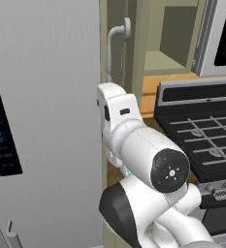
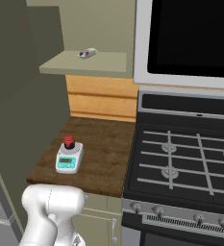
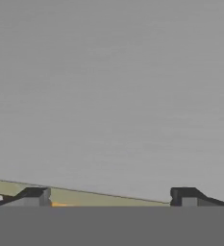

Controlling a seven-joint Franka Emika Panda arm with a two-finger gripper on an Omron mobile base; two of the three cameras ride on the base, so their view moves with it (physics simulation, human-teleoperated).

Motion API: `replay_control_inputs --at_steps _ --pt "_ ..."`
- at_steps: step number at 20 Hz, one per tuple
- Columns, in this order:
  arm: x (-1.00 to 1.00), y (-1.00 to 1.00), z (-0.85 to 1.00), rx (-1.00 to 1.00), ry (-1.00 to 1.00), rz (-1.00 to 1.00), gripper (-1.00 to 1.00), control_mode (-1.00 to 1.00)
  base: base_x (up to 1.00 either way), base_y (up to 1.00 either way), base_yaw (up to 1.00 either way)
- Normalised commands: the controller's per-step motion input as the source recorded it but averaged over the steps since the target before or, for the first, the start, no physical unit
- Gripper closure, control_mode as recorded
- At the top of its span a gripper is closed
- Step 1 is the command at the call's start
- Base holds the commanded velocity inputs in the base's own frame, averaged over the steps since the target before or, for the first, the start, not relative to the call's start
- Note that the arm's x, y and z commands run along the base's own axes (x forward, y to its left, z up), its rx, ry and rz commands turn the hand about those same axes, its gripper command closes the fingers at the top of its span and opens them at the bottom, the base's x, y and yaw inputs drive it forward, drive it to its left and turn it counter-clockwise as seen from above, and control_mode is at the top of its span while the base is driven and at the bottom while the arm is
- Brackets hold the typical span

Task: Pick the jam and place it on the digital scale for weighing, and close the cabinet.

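Observation:
The jam, a tiny dark jar with a red top, stands on the round plate of the digital scale on the wooden counter. The cabinet is open: its olive door swings out at the left, and its curved grey handle shows edge-on beside the shelf inside. My hand is raised near the door's edge, just below the handle. In the hand view my gripper is open with nothing between its fingertips, and it faces a flat grey surface close ahead.
The big grey fridge with its black panel stands left of the cabinet. A stove sits right of the counter, with a microwave above it. A small object lies on the cabinet shelf.

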Motion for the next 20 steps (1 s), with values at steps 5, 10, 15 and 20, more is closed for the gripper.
replay_control_inputs --at_steps 5,10,15,20 --pt "0.13 0.25 -0.07 -0.06 0.00 -0.17 -1.00 -1.00 0.00 0.00 0.00" --pt "0.35 -0.14 -0.01 -0.01 0.00 -0.18 -1.00 -1.00 0.00 0.00 0.00" --pt "0.53 -0.41 -0.01 0.00 0.02 -0.15 -1.00 -1.00 0.00 0.00 0.00" --pt "0.22 -0.87 0.00 0.01 -0.01 -0.10 -1.00 -1.00 0.00 0.00 0.00"
